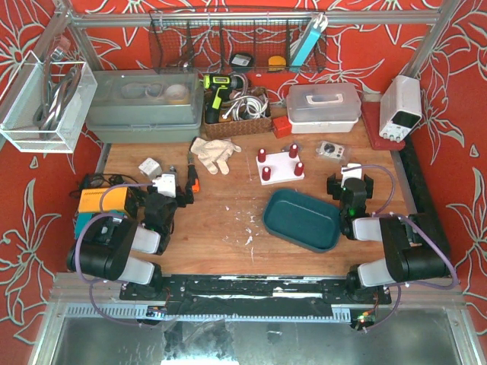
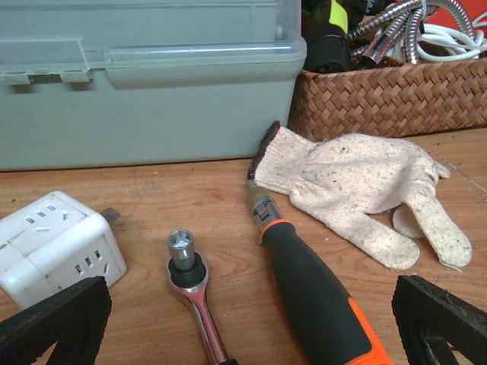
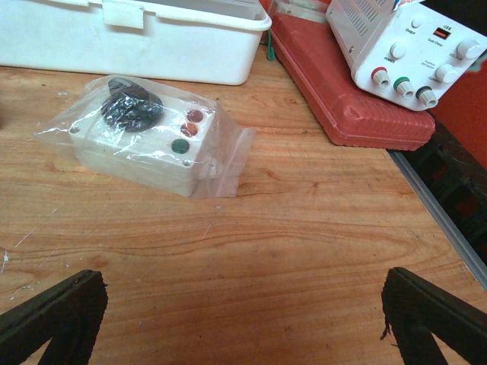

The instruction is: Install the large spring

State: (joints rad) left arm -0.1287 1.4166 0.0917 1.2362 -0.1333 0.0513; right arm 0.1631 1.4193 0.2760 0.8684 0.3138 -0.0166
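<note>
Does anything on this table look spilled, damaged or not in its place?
Yes. Small white flecks lie scattered on the wood left of the teal tray, like spilled scraps. A single work glove lies loose by the screwdriver. Nothing looks broken.

Wooden desk (image 1: pixel 228 228), scuffed white near the middle. Carries a teal tray (image 1: pixel 304 220) right of centre, with a white block (image 1: pixel 279 167) of four red pegs just behind it. Toward the left: a white work glove (image 2: pixel 354 186), a black-and-orange screwdriver (image 2: pixel 312 289) with its tip at the cuff, a ratchet (image 2: pixel 190 277) beside that, a white socket cube (image 2: pixel 57 247). Along the back: grey lidded bin (image 2: pixel 144 114), wicker basket (image 2: pixel 396 99), white box (image 3: pixel 129 42), red case (image 3: pixel 342 91). Just before the white box, a bagged button box (image 3: pixel 144 144).
</note>
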